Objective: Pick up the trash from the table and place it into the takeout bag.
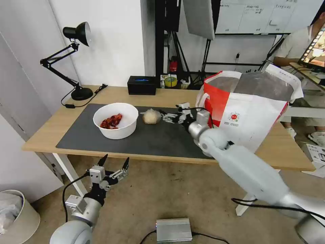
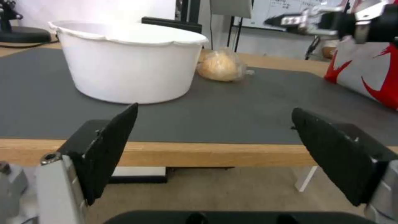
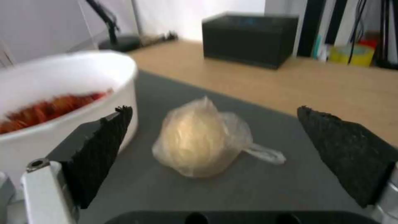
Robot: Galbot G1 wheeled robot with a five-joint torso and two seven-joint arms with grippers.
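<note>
While the white bowl point(image 1: 115, 121) and the clear bag with beige lump point(image 1: 151, 116) lie on the counter point(image 1: 47, 132), neither is bagged; judged partway at most. Right tool point(image 1: 168, 117), released, empty, has the lump just beside at its 9 o'clock; takeout bag point(image 1: 248, 112) at 3. Left tool point(image 1: 114, 165) released, below the counter edge

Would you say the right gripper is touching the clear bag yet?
Apart: in the right wrist view, the right gripper is open, dark mat showing between each jaw and the clear bag.
</note>
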